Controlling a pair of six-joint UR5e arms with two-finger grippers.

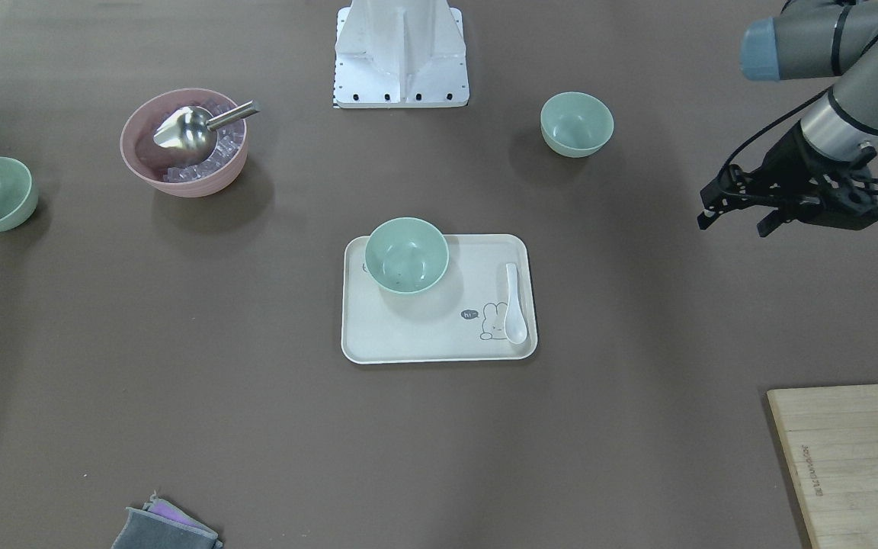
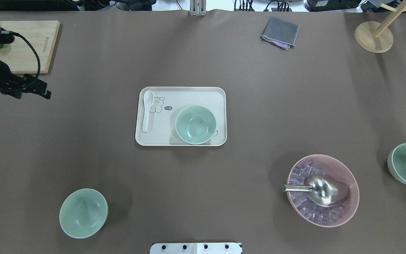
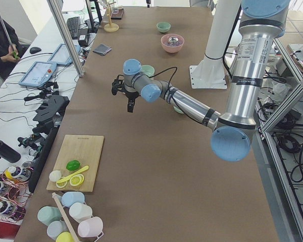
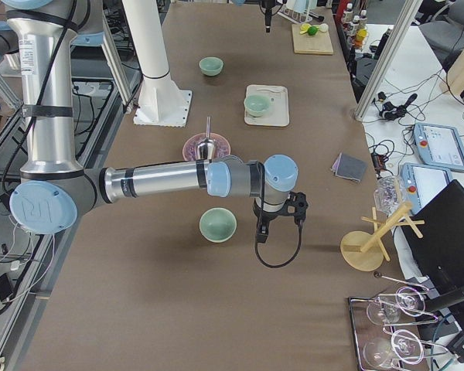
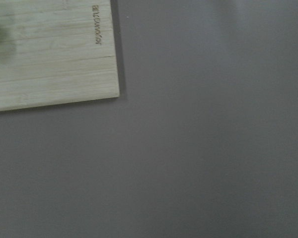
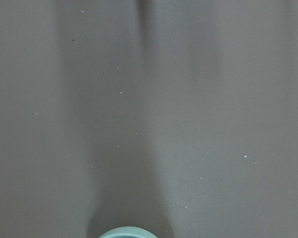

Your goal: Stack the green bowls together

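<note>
At my left gripper (image 1: pixel 732 226), the fingers stand apart and hold nothing. It hangs over bare table at my far left, near the corner of the cutting board (image 2: pixel 30 46). From it, the nearest green bowl (image 2: pixel 83 212) lies back toward my base, well apart. The second green bowl (image 2: pixel 195 124) sits on the tray (image 2: pixel 183 94) off to my right, also well apart.

My right gripper (image 4: pixel 261 233) is open and holds nothing. It hangs just beside the third green bowl (image 4: pixel 217 224), which sits on the side toward my base. That bowl's rim just enters the bottom edge of the right wrist view.

Judged from this, my right arm is the one nearer a bowl, but the coming move is my left arm's, toward the green bowl nearest it. The bowls are round, so no long axis governs the approach; all stand mouth up.

Count:
- Three green bowls, none nested yet: one on the tray, two on the table at opposite ends.
- One pink bowl (image 2: pixel 351 180), holding clear cubes.
- One metal scoop (image 2: pixel 324 190), in the pink bowl.
- One white spoon (image 2: pixel 146 111) on the tray, apart from its bowl.
- One folded grey cloth (image 2: pixel 280 31).
</note>
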